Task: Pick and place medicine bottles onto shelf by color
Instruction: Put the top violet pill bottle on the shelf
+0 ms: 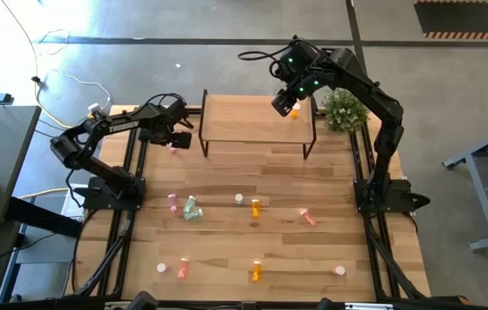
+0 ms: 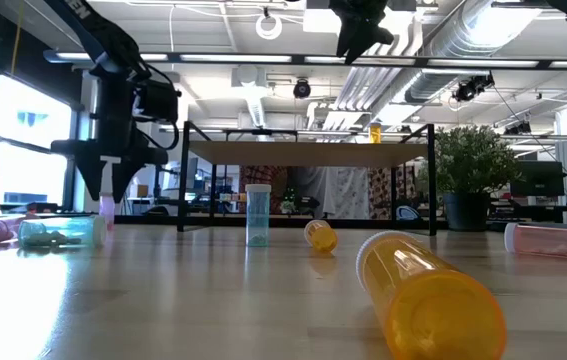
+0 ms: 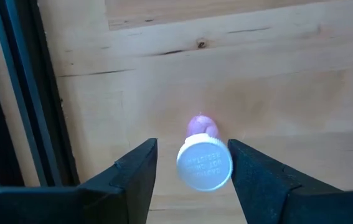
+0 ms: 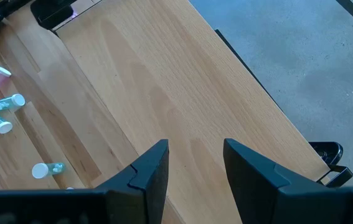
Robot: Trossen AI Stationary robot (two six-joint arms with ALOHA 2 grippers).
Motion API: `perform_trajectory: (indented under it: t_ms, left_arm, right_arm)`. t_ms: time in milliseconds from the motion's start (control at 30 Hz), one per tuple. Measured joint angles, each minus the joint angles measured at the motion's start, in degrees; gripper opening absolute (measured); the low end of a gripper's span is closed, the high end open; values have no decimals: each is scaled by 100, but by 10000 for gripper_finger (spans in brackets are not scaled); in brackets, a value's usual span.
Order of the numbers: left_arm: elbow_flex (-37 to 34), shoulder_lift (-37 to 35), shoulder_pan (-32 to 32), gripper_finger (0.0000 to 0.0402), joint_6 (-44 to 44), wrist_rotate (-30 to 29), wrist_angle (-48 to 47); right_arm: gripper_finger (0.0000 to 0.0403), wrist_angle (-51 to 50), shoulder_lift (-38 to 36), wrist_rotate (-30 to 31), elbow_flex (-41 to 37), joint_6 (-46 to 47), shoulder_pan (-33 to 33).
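A small pink bottle with a white cap [image 3: 204,163] sits upright between the fingers of my open left gripper [image 3: 192,168], just off the shelf's left legs [image 1: 173,148]. In the low view its pink lower end [image 2: 109,208] reaches down near the tabletop. I cannot tell whether it stands there. My right gripper [image 4: 195,168] is open and holds nothing. It hovers over the right part of the light wood shelf [image 1: 244,120], next to an orange bottle [image 1: 295,110] standing on the board [image 2: 374,132]. My left gripper points down over the pink bottle, with a finger on each side of the white cap [image 3: 204,163]. The cap lies close to one finger [image 3: 251,180] and a clear gap separates it from the other. I cannot tell whether it touches.
Several loose bottles lie on the near half of the table: pink [image 1: 173,202], green [image 1: 192,208], orange [image 1: 256,207], salmon [image 1: 307,217], more along the near edge [image 1: 256,272]. A potted plant [image 1: 344,110] stands right of the shelf. An orange bottle [image 2: 433,295] lies close to the low camera.
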Motion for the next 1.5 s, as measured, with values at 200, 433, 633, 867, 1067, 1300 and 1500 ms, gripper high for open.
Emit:
perform_trajectory:
  t_ms: [200,433,633,867,1067,1300,1500]
  left_arm:
    - [0,8,0,144,119,18,134]
    - [0,8,0,117,228,37,101]
    - [0,6,0,117,242,64,99]
    - [0,-24,0,117,419,217,90]
    - [-2,-227,0,117,513,401,86]
    - [141,-556,-2,117,682,531,-60]
    - [627,-769,0,117,829,418,-456]
  right_arm:
    - [145,0,0,0,0,-1,1]
    - [145,0,0,0,0,0,1]
    - [145,0,0,2,0,0,2]
    - [145,0,0,2,0,16,2]
    - [145,2,0,2,0,63,2]
    - [145,2,0,2,0,92,2]
    - [145,4,0,2,0,111,2]
